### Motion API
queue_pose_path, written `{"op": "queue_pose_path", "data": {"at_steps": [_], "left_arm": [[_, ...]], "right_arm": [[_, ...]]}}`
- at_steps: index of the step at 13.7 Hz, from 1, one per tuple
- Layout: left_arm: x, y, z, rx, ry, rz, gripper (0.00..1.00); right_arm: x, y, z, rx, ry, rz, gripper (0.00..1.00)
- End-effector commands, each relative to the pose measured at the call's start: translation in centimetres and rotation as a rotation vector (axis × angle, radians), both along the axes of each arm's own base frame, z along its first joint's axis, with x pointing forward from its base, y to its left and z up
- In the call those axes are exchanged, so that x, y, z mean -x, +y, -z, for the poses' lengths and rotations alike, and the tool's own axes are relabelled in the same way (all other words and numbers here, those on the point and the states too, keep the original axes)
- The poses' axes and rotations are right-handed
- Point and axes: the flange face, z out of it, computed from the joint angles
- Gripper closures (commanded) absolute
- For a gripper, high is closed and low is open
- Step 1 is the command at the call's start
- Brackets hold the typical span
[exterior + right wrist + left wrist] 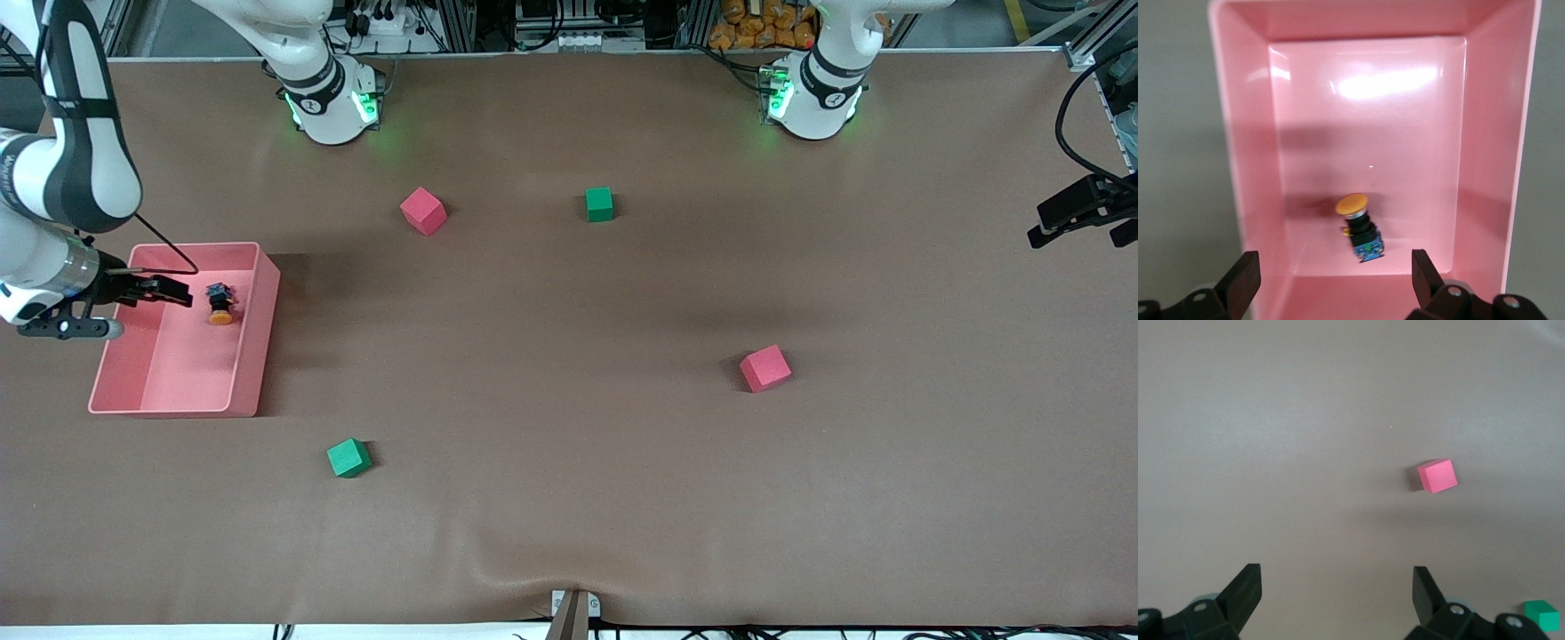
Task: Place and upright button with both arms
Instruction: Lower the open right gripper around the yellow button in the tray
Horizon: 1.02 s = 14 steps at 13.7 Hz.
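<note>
Button (1359, 227) lies just ahead of my right pincer (1331, 283), on its side on the floor of the pink bin (258, 338), and I judge that this decides the next move. My right pincer stands spread wide with nothing in it, over the bin's end nearest my right arm. The orange cap points away from my fingers (1241, 277) and the bluish end points back at me, so the button's long axis runs roughly along my reach, a little tilted, and my jaws would close across the black body. My right arm is clearly the nearer one. Out from the bin, on the brown tabletop (569, 498), sit two red cubes (422, 211) and two green cubes (348, 458). My left pincer (1337, 597) waits high at its own end of the tabletop, wide apart and empty, with one red cube below it.
</note>
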Motion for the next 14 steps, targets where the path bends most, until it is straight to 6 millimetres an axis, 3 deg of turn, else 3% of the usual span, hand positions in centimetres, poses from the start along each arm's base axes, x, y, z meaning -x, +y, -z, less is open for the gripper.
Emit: {"op": "queue_pose_path", "data": {"at_steps": [1,3,8,14], "left_arm": [[0.0,0.3,-0.3,0.018,0.003,0.017,0.0],[0.1,0.2,-0.3,0.019,0.008,0.017,0.0],[0.1,0.1,-0.3,0.017,0.006,0.023,0.0],[0.1,0.2,-0.3,0.019,0.009,0.02,0.0]], "right_arm": [[2.6,-1.5,2.9,0.006,-0.021,-0.061,0.0],[3.6,-2.5,5.4,0.003,-0.024,-0.07,0.0],[3.7,-3.3,9.6,-0.006,-0.022,-0.124,0.0],[3.6,-3.2,10.0,-0.006,-0.026,-0.143,0.0]]}}
